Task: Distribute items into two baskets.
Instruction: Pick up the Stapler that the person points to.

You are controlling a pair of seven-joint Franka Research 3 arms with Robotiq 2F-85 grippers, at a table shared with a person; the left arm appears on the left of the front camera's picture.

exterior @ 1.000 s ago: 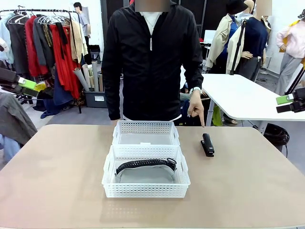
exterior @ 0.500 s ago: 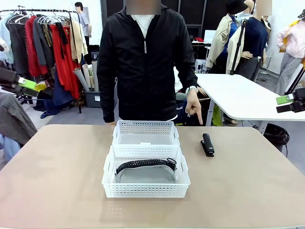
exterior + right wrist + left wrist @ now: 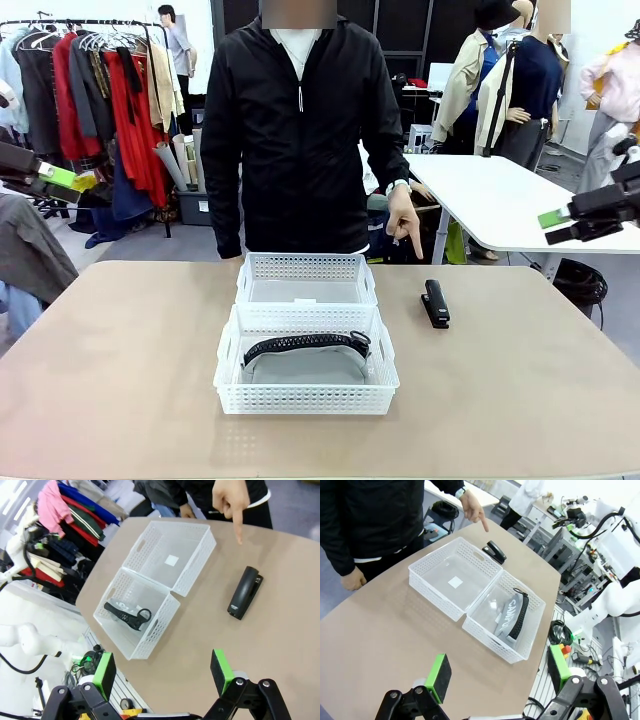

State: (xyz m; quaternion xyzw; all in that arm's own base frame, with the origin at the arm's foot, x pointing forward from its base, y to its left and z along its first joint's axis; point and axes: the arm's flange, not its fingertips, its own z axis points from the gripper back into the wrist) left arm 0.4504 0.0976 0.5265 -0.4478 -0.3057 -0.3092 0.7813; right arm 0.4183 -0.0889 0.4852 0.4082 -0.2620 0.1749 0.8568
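The near basket (image 3: 305, 400) held the grey bag (image 3: 305, 366), strap (image 3: 300, 343) on top; the far basket (image 3: 306, 268), touching it, showed bare floor. The stapler (image 3: 434, 302) lay on the table (image 3: 120, 350) beside it. The left gripper (image 3: 499, 670) and the right gripper (image 3: 162, 671) gaped wide, unladen.

Grey bag (image 3: 305, 368) partly hidden behind lattice wall of near basket (image 3: 305, 399).

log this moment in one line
bag: in near basket | far basket: empty | stapler: on table | hand: pointing at stapler | left pincer: open | right pincer: open
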